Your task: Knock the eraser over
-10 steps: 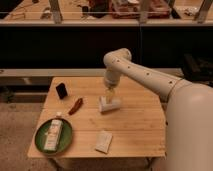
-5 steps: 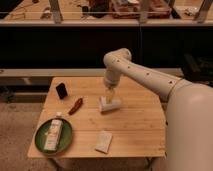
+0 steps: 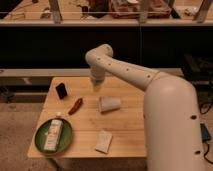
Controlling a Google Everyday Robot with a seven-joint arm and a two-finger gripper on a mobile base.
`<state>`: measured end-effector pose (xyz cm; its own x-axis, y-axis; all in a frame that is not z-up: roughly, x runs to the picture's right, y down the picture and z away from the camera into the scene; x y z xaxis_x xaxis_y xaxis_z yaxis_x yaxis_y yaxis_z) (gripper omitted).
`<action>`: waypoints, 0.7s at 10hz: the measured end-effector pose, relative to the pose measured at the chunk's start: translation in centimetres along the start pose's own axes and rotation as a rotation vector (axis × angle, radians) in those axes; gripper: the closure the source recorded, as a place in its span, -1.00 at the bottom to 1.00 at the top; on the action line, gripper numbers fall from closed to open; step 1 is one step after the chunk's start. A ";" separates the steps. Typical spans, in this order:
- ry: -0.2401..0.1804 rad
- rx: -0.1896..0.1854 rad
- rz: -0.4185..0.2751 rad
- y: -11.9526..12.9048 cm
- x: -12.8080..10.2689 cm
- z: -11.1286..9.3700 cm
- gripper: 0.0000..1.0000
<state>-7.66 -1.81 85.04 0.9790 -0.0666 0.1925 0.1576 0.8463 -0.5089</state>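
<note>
The eraser [image 3: 61, 90] is a small black block standing upright near the far left corner of the wooden table [image 3: 125, 125]. My gripper [image 3: 96, 85] hangs point-down from the white arm over the far middle of the table, to the right of the eraser and apart from it. A red pepper [image 3: 75, 105] lies between them, a little nearer the front.
A whitish cup [image 3: 109, 104] lies on its side just below and right of the gripper. A green plate [image 3: 38, 141] with a white carton [image 3: 52, 135] sits at the front left. A pale flat pad [image 3: 104, 141] lies front centre. A dark shelf runs behind the table.
The gripper has moved away from the whitish cup and left, toward the eraser. The eraser, pepper and plate have not moved.
</note>
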 end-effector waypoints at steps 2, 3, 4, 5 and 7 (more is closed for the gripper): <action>0.028 0.015 -0.014 -1.9 -2.7 0.8 0.60; 0.035 0.025 -0.024 -2.5 -3.7 0.9 0.60; 0.047 0.043 -0.041 -3.4 -5.3 1.1 0.60; 0.045 0.038 -0.058 -4.1 -8.1 1.6 0.60; 0.037 0.033 -0.084 -5.1 -12.0 2.2 0.60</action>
<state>-20.49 -4.19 87.13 0.9668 -0.1565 0.2021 0.2352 0.8541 -0.4639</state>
